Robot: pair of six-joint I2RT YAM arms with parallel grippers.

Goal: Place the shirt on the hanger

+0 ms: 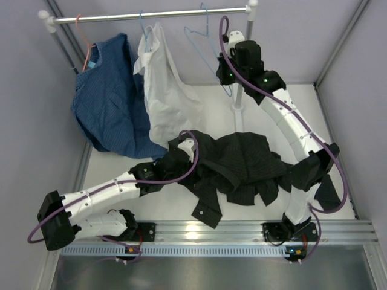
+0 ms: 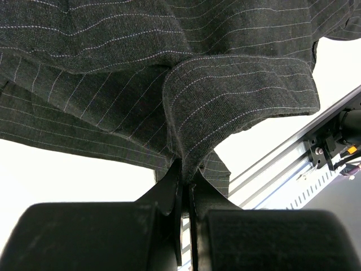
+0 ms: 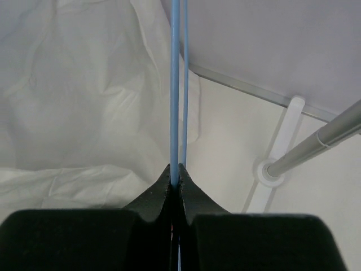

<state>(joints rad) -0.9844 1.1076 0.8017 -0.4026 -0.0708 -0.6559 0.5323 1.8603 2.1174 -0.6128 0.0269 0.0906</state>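
Shirt (image 2: 237,96) fold pinched in left gripper (image 2: 185,176) — right gripper (image 3: 176,174) clamps hanger (image 3: 175,84) wire, beside the white shirt (image 3: 84,84).

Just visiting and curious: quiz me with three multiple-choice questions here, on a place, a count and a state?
1. Where does the black shirt lie? A on the table; B in a basket; C on a chair.
2. How many shirts hang from the rail? A one; B two; C four.
3. The right pincer is: A wide open; B shut on the light-blue hanger; C gripping a sock.
Answers: 1 A, heaped there; 2 B, blue shirt and white shirt; 3 B, tips pinch its wire.
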